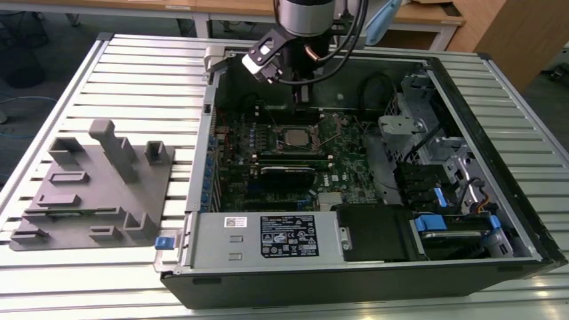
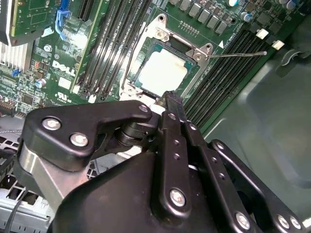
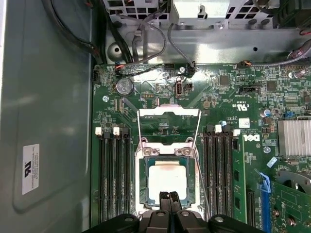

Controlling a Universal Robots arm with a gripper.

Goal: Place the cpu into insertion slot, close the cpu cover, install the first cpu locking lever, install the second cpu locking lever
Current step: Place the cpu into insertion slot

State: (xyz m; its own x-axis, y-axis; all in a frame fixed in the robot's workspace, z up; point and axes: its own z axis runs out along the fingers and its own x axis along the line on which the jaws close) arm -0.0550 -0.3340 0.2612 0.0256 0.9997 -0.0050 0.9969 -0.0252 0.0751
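One black metal gripper (image 3: 169,198) sits nearest in the first wrist view, its jaws pressed together with nothing between them. Its tip hangs at the near edge of the cpu, a small flat square chip with a pale silver-grey metal top (image 3: 166,180); whether they touch cannot be told. The chip lies flat inside the insertion slot, a square dark socket with a silvery rim (image 3: 144,180), set in green circuit board (image 3: 112,104). Beyond it, the cpu cover, a thin silvery metal frame (image 3: 160,110), stands tipped open. One thin wire lever (image 2: 238,54) lies swung out across long black memory slots (image 2: 228,68). Likely hazards: closed tips bearing on the chip could skew it and bend socket contacts. A cover lowered onto a skewed chip would jam. The wire could snag the gripper.
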